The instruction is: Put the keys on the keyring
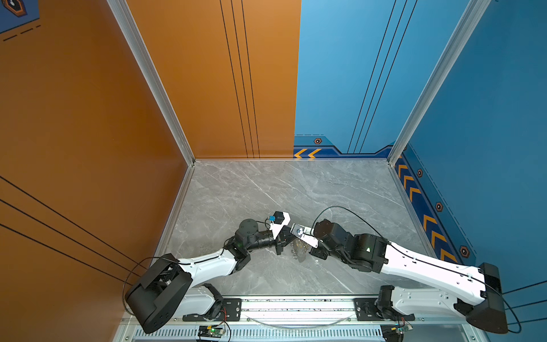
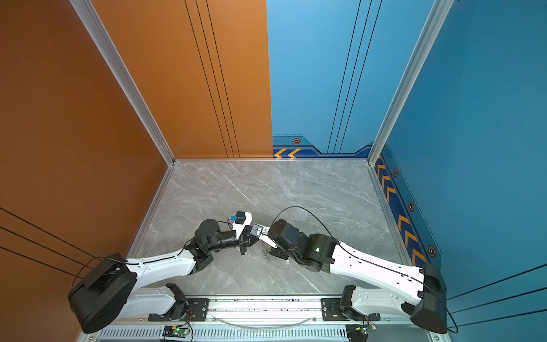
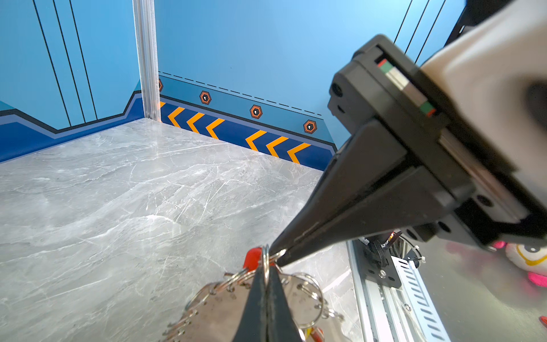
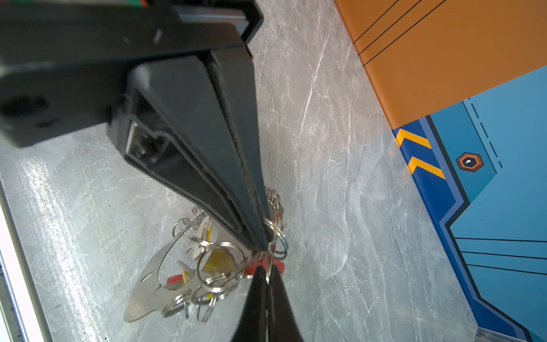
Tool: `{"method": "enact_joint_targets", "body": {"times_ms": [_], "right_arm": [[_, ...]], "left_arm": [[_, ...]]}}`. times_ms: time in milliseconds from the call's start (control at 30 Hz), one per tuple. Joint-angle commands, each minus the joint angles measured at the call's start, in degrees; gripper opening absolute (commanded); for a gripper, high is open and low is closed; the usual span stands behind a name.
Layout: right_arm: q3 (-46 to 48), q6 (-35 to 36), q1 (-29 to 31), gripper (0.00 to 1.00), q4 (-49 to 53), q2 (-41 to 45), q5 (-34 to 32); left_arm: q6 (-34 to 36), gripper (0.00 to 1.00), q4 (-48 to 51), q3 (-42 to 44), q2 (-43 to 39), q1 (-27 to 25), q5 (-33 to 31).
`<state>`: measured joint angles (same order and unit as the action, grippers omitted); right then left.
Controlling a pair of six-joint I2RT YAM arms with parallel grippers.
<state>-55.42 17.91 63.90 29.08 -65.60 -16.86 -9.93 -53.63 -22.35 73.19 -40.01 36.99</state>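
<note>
My two grippers meet tip to tip over the middle of the marble table, above a bunch of rings and keys (image 1: 298,252) (image 2: 266,254). The left gripper (image 3: 266,263) (image 4: 264,240) is shut on a silver keyring (image 3: 266,255) that stands edge-on between its fingers. The right gripper (image 4: 268,277) (image 3: 280,255) is shut on a thin silver ring (image 4: 268,268); whether it is the same ring I cannot tell. A red-headed key (image 3: 252,258) (image 4: 279,264) hangs right at both tips. Yellow-tagged keys (image 4: 217,260) and another red one (image 4: 174,279) hang among rings below.
A flat silvery metal plate (image 4: 145,291) (image 3: 217,311) edged with a chain of small rings hangs in the bunch. An aluminium rail (image 1: 296,305) runs along the table's front. Orange and blue walls enclose the other sides. A plush toy (image 3: 529,254) sits beyond the rail.
</note>
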Motion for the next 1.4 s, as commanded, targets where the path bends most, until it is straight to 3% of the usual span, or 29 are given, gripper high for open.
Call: {"method": "enact_joint_targets", "body": {"times_ms": [0, 600, 1000, 1167, 1367], "right_arm": [[1.36, -1.21, 0.08, 0.00, -1.98, -0.15, 3.66], [1.72, -1.34, 1.36, 0.00, -3.42, -0.44, 9.54], [1.45, -0.43, 3.01, 0.00, -1.48, -2.09, 10.45], [1.91, 0.52, 4.26, 0.00, -2.62, -1.77, 11.06], [4.66, -1.31, 3.74, 0.00, -11.15, 0.98, 7.64]], "left_arm": [[0.35, 0.00, -5.61, 0.48, -1.34, 0.44, 1.85], [-0.07, 0.00, -5.66, -0.05, -0.59, 0.19, 3.30], [-1.61, 0.00, -7.66, 0.75, -0.89, 1.07, 0.81], [-5.94, 0.00, -14.30, 2.00, 0.59, 2.30, -1.09], [-13.80, 0.00, -27.01, 2.20, 4.63, 2.79, -2.62]]}}
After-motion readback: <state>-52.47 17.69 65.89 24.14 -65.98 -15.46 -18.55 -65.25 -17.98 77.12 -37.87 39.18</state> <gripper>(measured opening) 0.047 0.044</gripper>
